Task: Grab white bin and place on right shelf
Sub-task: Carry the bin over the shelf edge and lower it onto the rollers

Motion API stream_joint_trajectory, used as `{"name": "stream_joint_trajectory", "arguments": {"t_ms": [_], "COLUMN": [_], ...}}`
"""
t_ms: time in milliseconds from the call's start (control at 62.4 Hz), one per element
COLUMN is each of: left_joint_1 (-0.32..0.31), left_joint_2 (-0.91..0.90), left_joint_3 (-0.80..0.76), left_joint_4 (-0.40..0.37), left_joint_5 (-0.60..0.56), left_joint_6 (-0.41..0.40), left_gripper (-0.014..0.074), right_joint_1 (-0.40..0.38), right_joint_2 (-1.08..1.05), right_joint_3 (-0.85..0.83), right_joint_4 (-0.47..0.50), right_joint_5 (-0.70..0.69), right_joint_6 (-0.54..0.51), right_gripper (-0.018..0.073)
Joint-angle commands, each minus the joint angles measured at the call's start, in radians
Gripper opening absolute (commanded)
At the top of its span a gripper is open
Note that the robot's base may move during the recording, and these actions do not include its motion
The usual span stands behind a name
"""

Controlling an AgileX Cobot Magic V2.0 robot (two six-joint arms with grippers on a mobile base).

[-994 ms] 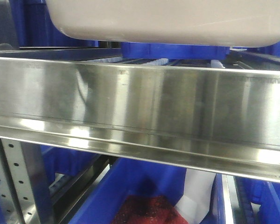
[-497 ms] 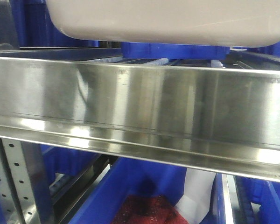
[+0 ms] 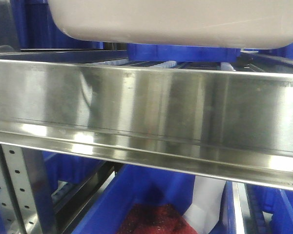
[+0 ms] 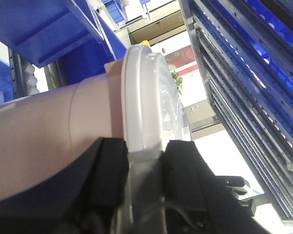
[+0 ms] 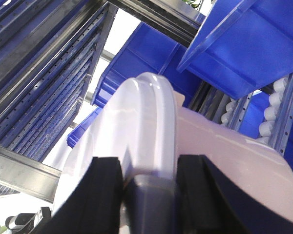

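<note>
Right shelf, steel front rail spanning the view; white bin, hanging just above that rail, unmoved over the last second, so set-down not yet done; left gripper and right gripper, jaws clamped on its lid edge.

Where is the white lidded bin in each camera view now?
Front view: translucent whitish plastic bin along top edge, above shiny steel shelf rail.
Left wrist view: body lower left, lid centre, clamped in the left end effector.
Right wrist view: lid centre, body right, clamped in the right end effector.
Shared: blue plastic bins behind.
</note>
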Motion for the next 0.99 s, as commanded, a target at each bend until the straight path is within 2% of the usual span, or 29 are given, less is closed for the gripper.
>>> {"name": "stream_joint_trajectory", "arguments": {"t_ms": [0, 192, 257, 513, 577, 625, 657, 722, 834, 930, 978], "left_joint_1": [-0.055, -0.059, -0.059, -0.059, -0.059, -0.059, -0.059, -0.059, -0.059, -0.059, -0.059], "left_joint_2": [-0.043, -0.018, -0.001, 0.061, 0.067, 0.068, 0.071, 0.075, 0.075, 0.075, 0.075], "left_joint_3": [-0.036, -0.036, -0.036, -0.036, -0.036, -0.036, -0.036, -0.036, -0.036, -0.036, -0.036], "left_joint_4": [-0.056, -0.037, -0.027, -0.020, -0.019, -0.014, -0.009, 0.005, 0.036, 0.038, 0.038], "left_joint_5": [0.271, 0.200, 0.178, 0.151, 0.149, 0.149, 0.151, 0.157, 0.153, 0.146, 0.146], "left_joint_6": [0.013, 0.024, 0.052, 0.079, 0.089, 0.099, 0.099, 0.099, 0.099, 0.101, 0.109], "left_gripper": [-0.0041, -0.0041, -0.0041, -0.0040, -0.0036, -0.0014, 0.0015, 0.0081, 0.0301, 0.0462, 0.0514], "right_joint_1": [0.035, 0.035, 0.035, 0.035, 0.035, 0.035, 0.035, 0.035, 0.035, 0.034, 0.034], "right_joint_2": [-0.033, 0.000, 0.026, 0.149, 0.168, 0.178, 0.183, 0.186, 0.186, 0.186, 0.186], "right_joint_3": [-0.044, -0.044, -0.044, -0.044, -0.044, -0.044, -0.044, -0.044, -0.044, -0.044, -0.044], "right_joint_4": [0.088, 0.087, 0.087, 0.067, 0.067, 0.067, 0.067, 0.067, 0.067, 0.063, 0.062], "right_joint_5": [0.235, 0.190, 0.185, 0.240, 0.266, 0.281, 0.287, 0.290, 0.286, 0.286, 0.284], "right_joint_6": [-0.006, -0.006, -0.006, -0.006, -0.012, -0.021, -0.026, -0.034, -0.053, -0.110, -0.123], "right_gripper": [0.0065, 0.0065, 0.0065, 0.0071, 0.0108, 0.0171, 0.0221, 0.0390, 0.0636, 0.0631, 0.0632]}}
